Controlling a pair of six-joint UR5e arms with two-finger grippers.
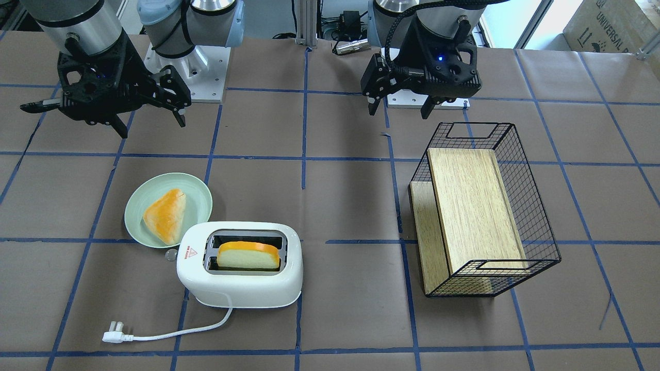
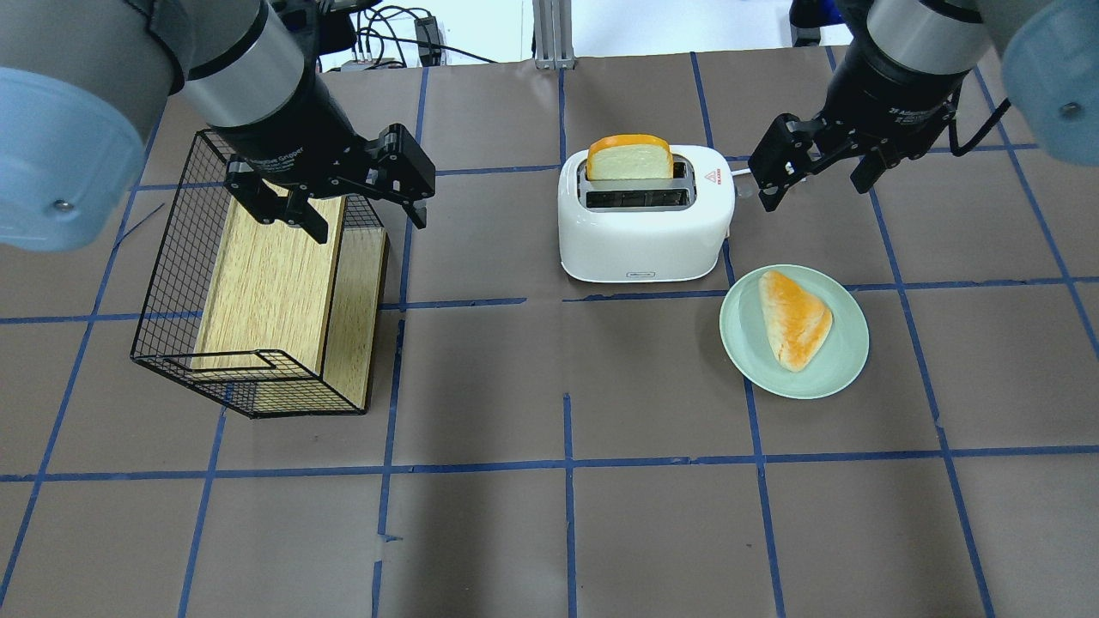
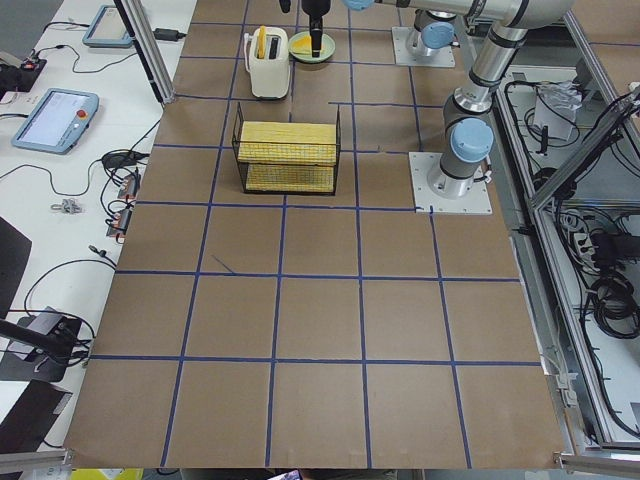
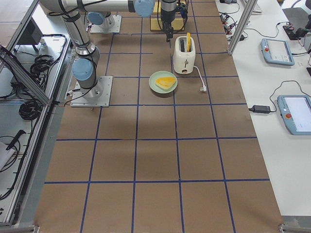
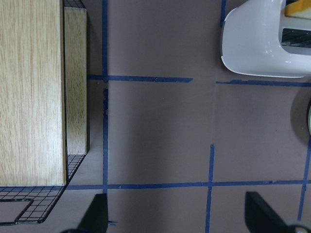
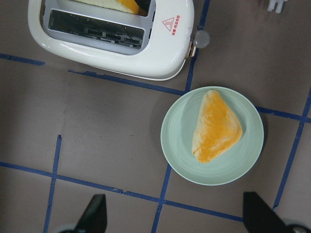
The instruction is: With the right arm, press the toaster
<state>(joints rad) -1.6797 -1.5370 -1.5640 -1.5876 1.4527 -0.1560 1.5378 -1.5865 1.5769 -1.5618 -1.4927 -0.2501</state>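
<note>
The toaster (image 2: 644, 215) sits on the brown paper-covered table (image 2: 601, 515) with the blue tape grid, so I'll place everything else off it. It's a glossy white rounded thing with two slots. There's a little red triangle sticker (image 2: 711, 177) on top, at the end where the lever knob (image 6: 201, 39) sticks out. One slice of bread (image 2: 629, 159) with an orange crust stands upright in the slot farther from the robot, poking well above the top. The nearer slot shows its grey metal guides. A white cord (image 1: 170, 335) runs out of the toaster's far side, and the plug (image 1: 116, 336) lies flat on the table past the knob end.

Just beside the toaster's knob-end corner, on the robot's side, is a pale green round plate (image 2: 846, 360). It holds a triangular golden-orange piece of bread (image 2: 794, 318), lying flat.

Well off the toaster's other end is a black wire basket (image 2: 167, 283), boxy with cut-out handles, and it seems to lean. Inside is a light wood-grain board (image 2: 266, 275); can't tell if it's one piece or two.

The right gripper (image 2: 814, 194), black, hangs in the air just off the toaster's knob end. Its jaws are spread wide, gripping nothing, clear of the knob. The left gripper (image 2: 370, 228) hangs between the toaster and the basket, closer to the basket. It's also spread wide and holding nothing.
</note>
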